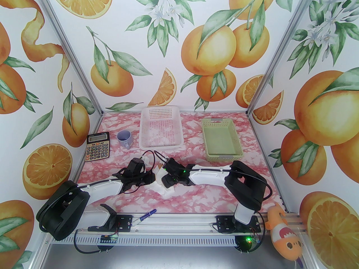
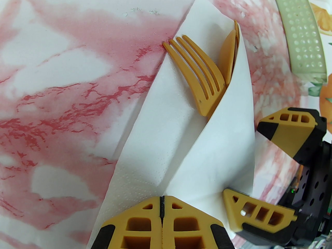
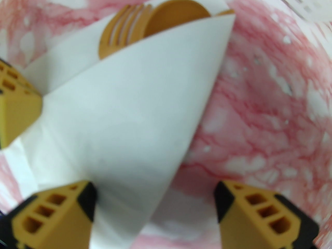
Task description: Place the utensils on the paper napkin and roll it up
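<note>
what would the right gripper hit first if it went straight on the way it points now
The right gripper would probably meet the folded flap of the paper napkin first, straight ahead between its open jaws; fork and spoon heads lie beyond. Depth is unclear.

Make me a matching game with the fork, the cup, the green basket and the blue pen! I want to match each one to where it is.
Things:
1. fork
2. cup
3. green basket
4. blue pen

Places:
A. next to the calculator
B. by the metal rail at the near edge
C. tucked into the folded white napkin
D. at the back, to the right of the white basket

Pairs: 1-C, 2-A, 3-D, 4-B
</note>
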`<state>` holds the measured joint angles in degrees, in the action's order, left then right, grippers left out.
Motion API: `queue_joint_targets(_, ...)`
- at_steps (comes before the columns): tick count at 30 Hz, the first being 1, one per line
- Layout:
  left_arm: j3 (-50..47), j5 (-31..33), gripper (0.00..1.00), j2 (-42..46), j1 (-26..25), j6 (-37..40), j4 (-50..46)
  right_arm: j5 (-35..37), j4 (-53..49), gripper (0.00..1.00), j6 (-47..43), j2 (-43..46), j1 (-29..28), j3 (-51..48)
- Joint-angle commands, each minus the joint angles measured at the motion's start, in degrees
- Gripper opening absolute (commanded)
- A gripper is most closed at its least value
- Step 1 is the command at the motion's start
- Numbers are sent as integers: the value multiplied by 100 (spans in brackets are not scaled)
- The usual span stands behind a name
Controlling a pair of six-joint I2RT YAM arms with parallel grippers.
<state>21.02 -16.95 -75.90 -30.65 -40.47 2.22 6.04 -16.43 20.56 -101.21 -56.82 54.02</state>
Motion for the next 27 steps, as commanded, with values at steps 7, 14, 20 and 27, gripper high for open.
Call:
queue_joint_targets(7,-62,204,0,-83,69,72,-500,23,-925,75,54,142,13,-157)
queue_joint_targets(14,-37,168,0,-100,71,83,-487,-429,-756,80,34,362,54,173)
queue_joint_targets(20,-27,131,0,-136,65,91,-470,-808,-340,83,95,336,320,469)
queue_joint_targets(27,-34,127,0,-136,60,81,-452,-445,-164,83,-110,-248,435,1022)
